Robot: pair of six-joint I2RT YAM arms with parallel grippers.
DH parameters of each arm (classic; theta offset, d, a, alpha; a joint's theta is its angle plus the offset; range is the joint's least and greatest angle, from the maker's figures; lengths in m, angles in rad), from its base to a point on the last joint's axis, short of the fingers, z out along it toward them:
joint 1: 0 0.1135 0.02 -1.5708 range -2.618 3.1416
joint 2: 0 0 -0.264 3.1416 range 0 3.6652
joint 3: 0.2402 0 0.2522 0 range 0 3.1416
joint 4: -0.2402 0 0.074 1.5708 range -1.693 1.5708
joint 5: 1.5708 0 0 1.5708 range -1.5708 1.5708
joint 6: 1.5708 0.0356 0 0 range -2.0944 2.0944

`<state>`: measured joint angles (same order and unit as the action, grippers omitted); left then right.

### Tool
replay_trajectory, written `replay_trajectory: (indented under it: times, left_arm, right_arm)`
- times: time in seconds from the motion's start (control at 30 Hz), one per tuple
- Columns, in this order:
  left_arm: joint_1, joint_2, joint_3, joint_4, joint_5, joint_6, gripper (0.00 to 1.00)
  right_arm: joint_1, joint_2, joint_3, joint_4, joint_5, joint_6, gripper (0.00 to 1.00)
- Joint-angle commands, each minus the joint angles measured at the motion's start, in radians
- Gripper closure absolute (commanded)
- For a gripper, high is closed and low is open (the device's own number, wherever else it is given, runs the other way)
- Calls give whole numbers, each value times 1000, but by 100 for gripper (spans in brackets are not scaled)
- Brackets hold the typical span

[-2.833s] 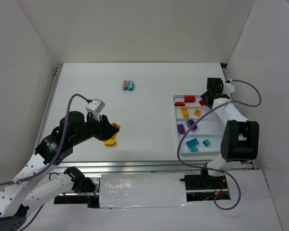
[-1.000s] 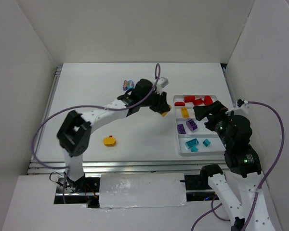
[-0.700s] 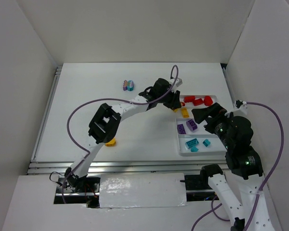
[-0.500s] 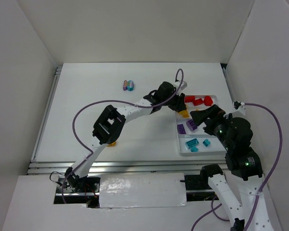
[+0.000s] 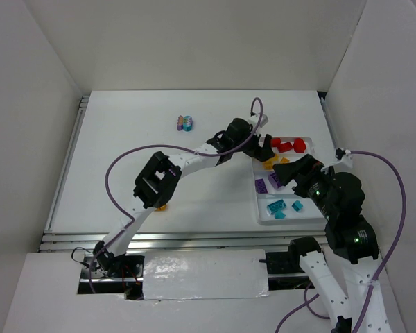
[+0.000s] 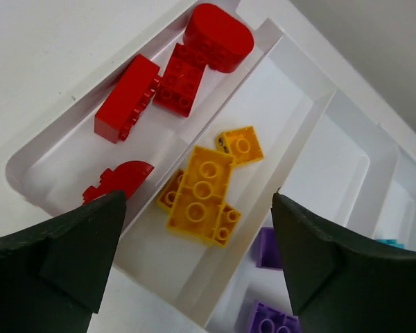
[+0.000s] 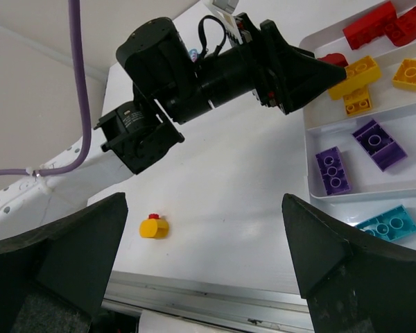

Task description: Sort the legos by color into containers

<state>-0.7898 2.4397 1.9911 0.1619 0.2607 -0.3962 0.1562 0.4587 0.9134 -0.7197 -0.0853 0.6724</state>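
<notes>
Carrying everything: flat white bench (image 5: 139, 173). Left arm (image 5: 187, 156) reaches across it and right arm (image 5: 340, 208) is raised. White shallow plastic tray with four long compartments (image 5: 258, 219) sits on the bench.

Left arm's black two-finger tool (image 6: 197, 198) hangs over the tray's two far compartments, jaws spread wide, gripping nothing. Right arm's black tool (image 7: 204, 201) is held high by the tray, also released and empty.

Tray contents, far compartment to near:
- four red plastic bricks (image 6: 182, 76)
- yellow-orange stuck-together cluster (image 6: 201, 194), with a small yellow-orange square brick (image 6: 240, 146) just beside it
- two purple bricks (image 7: 374, 144)
- teal bricks (image 7: 388, 222)

Outside the tray:
- small multicoloured brick cluster (image 5: 186, 123), well left of the tray and beyond its far end
- small yellow-orange rounded piece with a red stud (image 7: 153, 226), well left of the tray's near end, partly hidden by the left arm in the top view
</notes>
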Motion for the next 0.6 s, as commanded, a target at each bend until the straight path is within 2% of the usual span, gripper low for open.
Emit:
replay_trajectory:
  times: [0.0,0.1,0.17,0.2,0.3,0.37,0.5,0.57]
  left_arm:
    - [3,-14,-32,67,-11,-4,1]
    - [3,-76,-66,91,5,-19,0]
    - [3,-181,-162,152,-3,-36,0]
    - [3,-217,-232,169,-44,-44,1]
    - [9,-330,-284,104,-124,-49,1]
    - [11,-411,-307,-2,-222,-55,0]
    - [11,-663,-538,-92,-426,-113,1]
    - [14,-732,-584,-195,-560,-162,0]
  right_arm:
    - [-6,-11,-8,12,-19,-20,0]
    - [-7,-2,-11,19,-18,-23,0]
    - [-7,8,-10,16,-2,-23,0]
    - [-4,8,-10,19,2,-23,0]
    - [-9,9,-11,29,33,-20,0]
    - [-9,17,-36,54,27,-19,0]
    - [-6,79,-91,97,-11,-11,0]
    - [-4,95,-122,126,27,7,0]
